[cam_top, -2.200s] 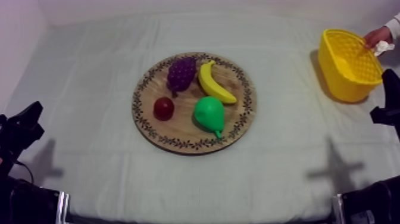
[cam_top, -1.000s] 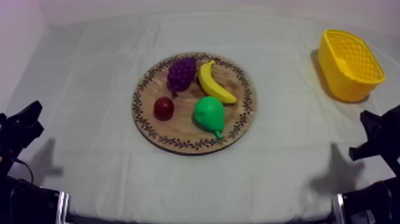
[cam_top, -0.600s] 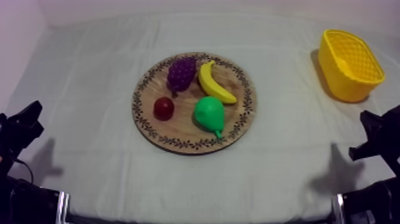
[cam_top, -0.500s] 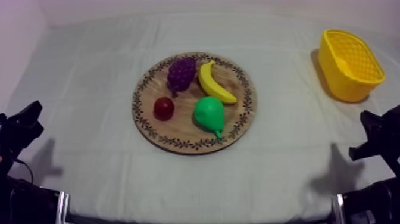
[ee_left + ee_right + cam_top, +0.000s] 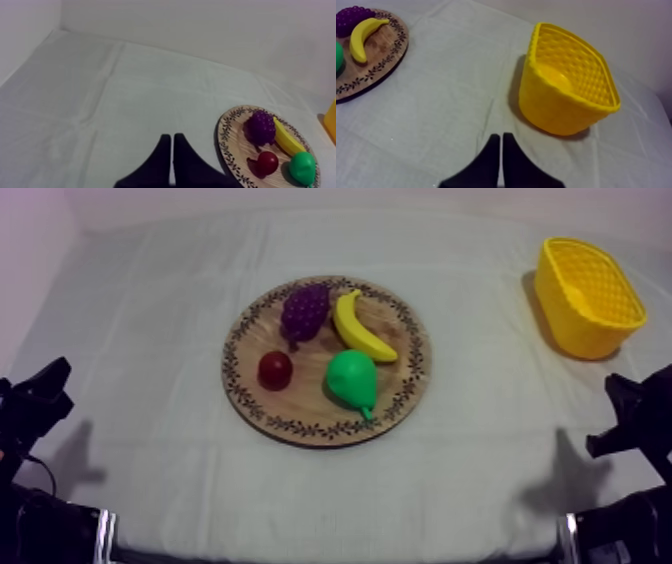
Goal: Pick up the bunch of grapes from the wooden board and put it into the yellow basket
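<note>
A purple bunch of grapes (image 5: 305,310) lies at the far left of the round wooden board (image 5: 402,393), also seen as grapes (image 5: 262,127) and grapes (image 5: 355,17). The yellow basket (image 5: 588,295) stands empty at the table's far right; from the right wrist it is the basket (image 5: 567,82) just ahead. My left gripper (image 5: 40,400) rests low at the left edge, its fingers (image 5: 172,145) shut together as a wedge. My right gripper (image 5: 630,416) rests low at the right, also shut (image 5: 501,142), pointing beside the basket.
On the board also lie a banana (image 5: 356,326), a green pear (image 5: 353,379) and a small red fruit (image 5: 275,369). Grey-white cloth (image 5: 150,318) covers the table, with open room all round the board.
A person's hand that held the basket's far rim 2.2 s ago is gone. The right arm has dropped lower at the right edge; nothing has moved in the last second.
</note>
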